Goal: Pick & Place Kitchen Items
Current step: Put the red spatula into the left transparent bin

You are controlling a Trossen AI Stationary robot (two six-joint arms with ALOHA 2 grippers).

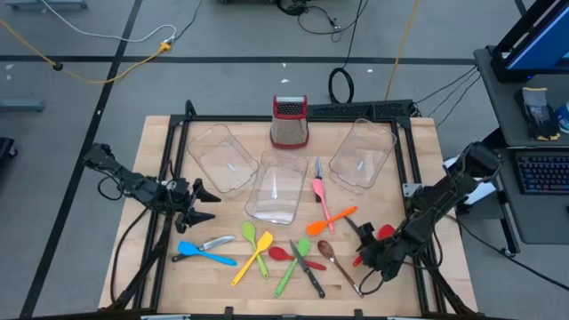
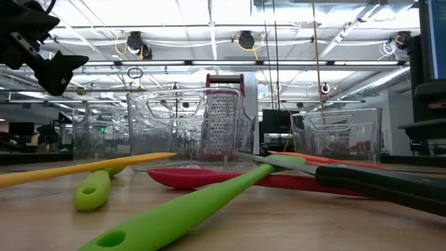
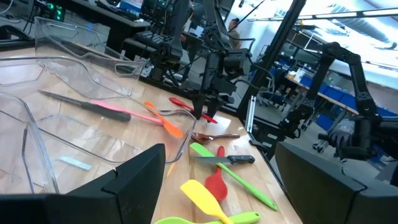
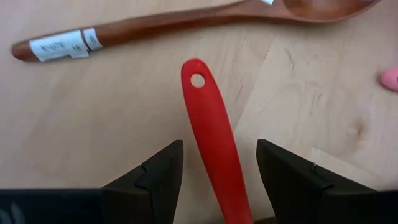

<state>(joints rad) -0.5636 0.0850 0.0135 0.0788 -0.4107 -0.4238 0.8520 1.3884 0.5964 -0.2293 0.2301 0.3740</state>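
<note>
Utensils lie scattered along the near edge of the table (image 1: pixel 160 133), and the one in play is the red utensil (image 4: pixel 214 146) near the table's near right corner, lying flat on the wood just beside the brown wooden spoon (image 4: pixel 186 22). The right gripper (image 1: pixel 372 253) is down over it with its jaws parted and straddling the handle, one dark finger (image 4: pixel 155 174) on each side and a gap still showing on both, so nothing is gripped yet. The handle looks like smooth plastic or silicone: probably light, somewhat slick, and thin enough to pivot in a pinch taken too near the end with the hanging hole. A hold across the handle's mid-length, farther from the hole than the jaws now stand, seems the safest choice. The left gripper (image 1: pixel 197 203) waits fully open over the left side of the table, beside the clear bins (image 1: pixel 276 187), holding nothing.
</note>
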